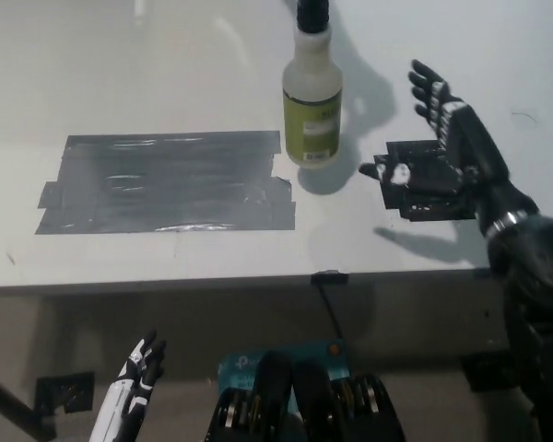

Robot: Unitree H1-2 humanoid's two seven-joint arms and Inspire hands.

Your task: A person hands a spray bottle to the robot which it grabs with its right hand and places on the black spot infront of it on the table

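A spray bottle (311, 92) is hanging upright above the white table (166, 64), its cap cut off by the top edge. Just right of it, open tabletop between them, the black right hand (445, 138) is spreading its fingers, empty, over the small black tape square (429, 189). A large gray tape rectangle (166, 184) is lying beside the bottle's left. The white left hand (138, 373) is resting below the table's near edge, fingers apart.

A wide patch of grey tape (166, 182) lies flat on the white desk (92, 74) — left of centre; a dark cable (330, 308) hangs below the desk's front edge.
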